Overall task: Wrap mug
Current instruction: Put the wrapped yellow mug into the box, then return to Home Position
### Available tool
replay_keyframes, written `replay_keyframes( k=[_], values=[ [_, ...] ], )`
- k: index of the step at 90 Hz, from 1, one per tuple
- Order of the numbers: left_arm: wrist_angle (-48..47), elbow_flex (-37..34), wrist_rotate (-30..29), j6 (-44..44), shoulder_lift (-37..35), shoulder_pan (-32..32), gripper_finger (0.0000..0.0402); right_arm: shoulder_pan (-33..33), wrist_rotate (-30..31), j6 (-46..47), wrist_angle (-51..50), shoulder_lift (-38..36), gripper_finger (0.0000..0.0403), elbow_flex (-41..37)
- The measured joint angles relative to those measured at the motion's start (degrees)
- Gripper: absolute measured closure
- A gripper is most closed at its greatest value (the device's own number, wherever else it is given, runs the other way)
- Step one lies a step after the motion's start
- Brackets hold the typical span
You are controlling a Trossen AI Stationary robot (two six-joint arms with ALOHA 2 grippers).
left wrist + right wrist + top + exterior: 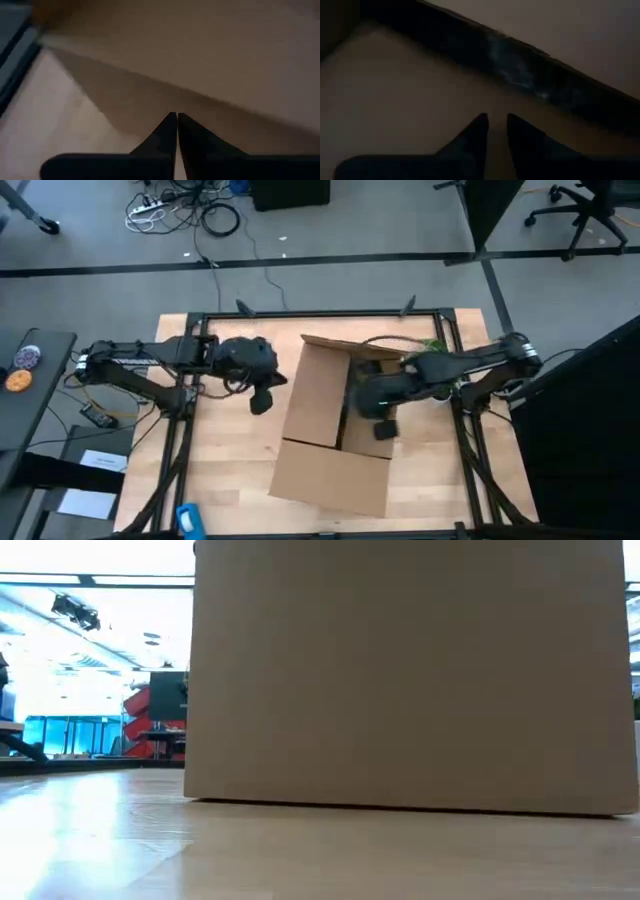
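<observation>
— Looking for the mug: do you find it anywhere?

— No. It shows in none of the views. The right pincer (386, 426) is over the folded flaps of the cardboard box (318, 395), so if the mug is inside it sits somewhere ahead of or below those fingers, hidden by the flaps. That is my guess, not something seen.

— What does the right pincer hold?

— Nothing that I can see. Its tips stand a narrow gap apart, with only a bare box flap beyond them. Farther ahead of it, between the box's top flaps, lies a dark gap with a faint crinkly sheen (512, 65) inside; it may be plastic sheet, but I cannot tell.

— And the left pincer (262, 400)?

— Closed, tips touching, empty. It hangs over the table (230, 470) just outside the box, with the box's outer wall right in front of it.

— So how far along is the wrapping?

— I judge it late: no wrapped mug is on show, but the box flaps are already folded over, and only the last closing appears left to do.

— Which way does the handle point? Its long axis?

— Cannot be told; the mug is out of sight.
</observation>
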Motion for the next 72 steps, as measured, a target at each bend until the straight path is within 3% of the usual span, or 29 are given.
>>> replay_keyframes(
  k=[13, 21, 36, 49, 61, 72],
  values=[
    [0.3, -2.5, -0.8, -1.9, 0.0, -3.9, 0.0402, 3.1, 4.9, 3.4, -0.2, -8.4, 0.0354, -0.3],
    [-0.7, -4.9, -1.3, -7.7, 0.0, -7.0, 0.0402, 5.1, 12.0, 3.6, 0.0, -13.1, 0.0358, -0.3],
    [0.6, -11.5, -0.4, -24.8, 0.0, -15.3, 0.0402, 6.9, 31.9, 2.5, 1.0, -19.2, 0.0372, -0.3],
    [6.9, -18.0, -0.5, -42.2, 0.1, -25.6, 0.0402, 4.9, 39.2, 1.1, 1.9, -21.4, 0.0387, -0.3],
    [26.9, -23.2, -4.9, -46.2, 1.0, -33.7, 0.0402, -0.1, 36.6, 1.4, 1.1, -21.4, 0.0401, -3.2],
    [49.5, -23.9, -6.8, -31.3, 2.4, -37.1, 0.0402, -3.7, 16.7, -1.6, 4.9, -20.7, 0.04, -9.3]
  ],
)
